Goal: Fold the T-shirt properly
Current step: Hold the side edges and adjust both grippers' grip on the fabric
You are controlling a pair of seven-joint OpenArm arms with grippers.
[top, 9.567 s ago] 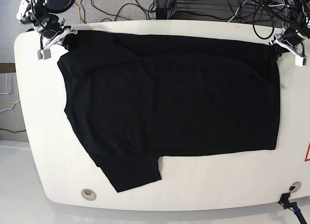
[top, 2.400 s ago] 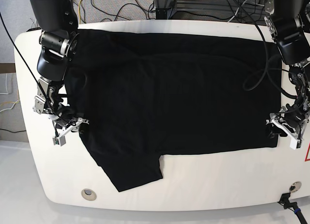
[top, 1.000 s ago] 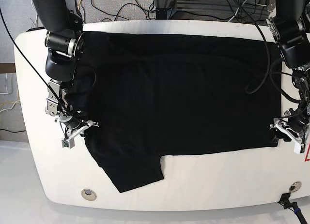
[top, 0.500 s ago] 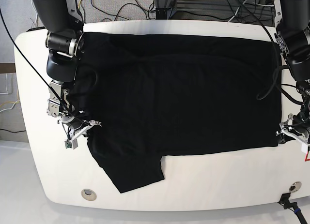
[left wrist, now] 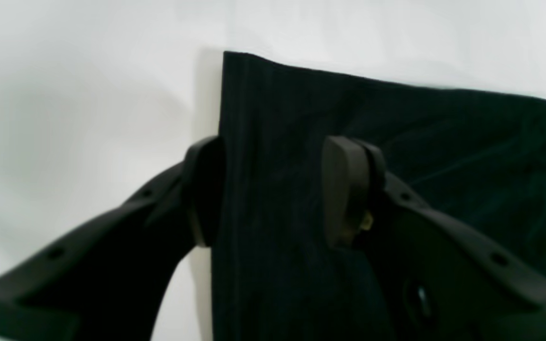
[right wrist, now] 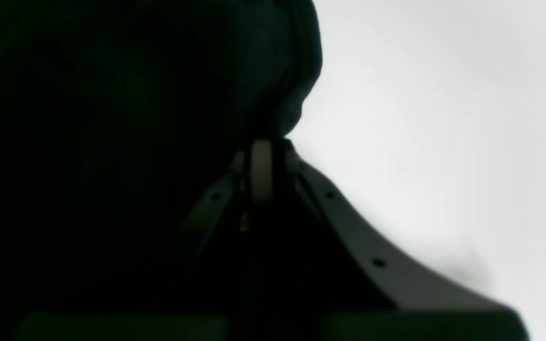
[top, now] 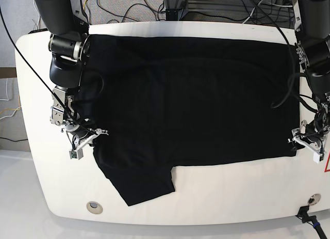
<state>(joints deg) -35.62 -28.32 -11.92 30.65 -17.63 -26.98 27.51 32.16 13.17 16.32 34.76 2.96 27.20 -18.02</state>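
The black T-shirt (top: pixel 191 99) lies spread over the white table (top: pixel 237 192), the right gripper (top: pixel 85 142) at its left edge and the left gripper (top: pixel 308 146) at its right front corner.

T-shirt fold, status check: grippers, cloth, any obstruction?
Right gripper shut on T-shirt edge. Left gripper open, straddling the hem corner. Shirt spread flat on table. Nothing in the way.
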